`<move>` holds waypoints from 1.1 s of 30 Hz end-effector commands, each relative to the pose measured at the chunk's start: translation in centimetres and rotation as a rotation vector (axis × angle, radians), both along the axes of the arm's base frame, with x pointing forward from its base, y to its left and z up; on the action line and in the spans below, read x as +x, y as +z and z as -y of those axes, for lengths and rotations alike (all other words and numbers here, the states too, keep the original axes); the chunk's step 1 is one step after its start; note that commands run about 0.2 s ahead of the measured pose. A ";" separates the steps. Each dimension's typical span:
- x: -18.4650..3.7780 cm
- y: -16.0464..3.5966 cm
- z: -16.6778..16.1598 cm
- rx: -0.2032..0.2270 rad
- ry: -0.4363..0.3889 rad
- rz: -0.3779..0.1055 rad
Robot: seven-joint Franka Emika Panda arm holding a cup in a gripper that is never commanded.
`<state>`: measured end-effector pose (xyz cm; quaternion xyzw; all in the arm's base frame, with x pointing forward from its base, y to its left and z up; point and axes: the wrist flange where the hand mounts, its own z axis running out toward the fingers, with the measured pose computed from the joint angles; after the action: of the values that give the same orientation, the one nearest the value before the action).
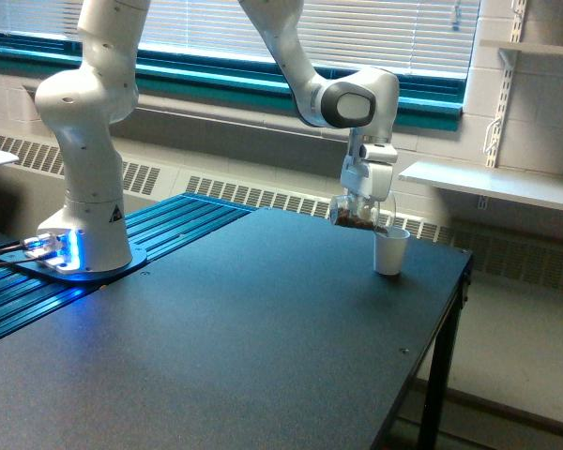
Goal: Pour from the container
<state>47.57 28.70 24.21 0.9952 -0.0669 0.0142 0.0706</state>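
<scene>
— So, where is the clear cup [359, 217]?

— Right of centre in the frame, tipped on its side, its mouth over the rim of the white paper cup [389, 250] on the black table [263, 328].

— Held?

— Yes, the gripper [366, 199] is clamped on it from above.

— Which step?

— Mid-pour, I'd judge; next calls for more tilt. Brown bits lie along its lower side, though any falling stream is too small to see.

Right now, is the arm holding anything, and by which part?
Yes: the jaws hold the clear cup of brown bits from above, tilted over the white paper cup.
</scene>
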 end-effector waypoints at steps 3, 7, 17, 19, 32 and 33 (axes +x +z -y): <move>0.5 0.7 0.2 -0.010 0.020 -0.009; 0.8 0.9 0.3 -0.011 0.017 -0.010; 1.2 1.0 0.1 -0.016 0.031 -0.017; 1.1 1.0 0.0 -0.017 0.034 -0.021; 0.9 0.9 0.1 -0.028 0.052 -0.050; 0.9 1.0 0.2 -0.027 0.052 -0.051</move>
<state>48.40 28.60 24.97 0.9952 -0.0491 -0.0029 0.0847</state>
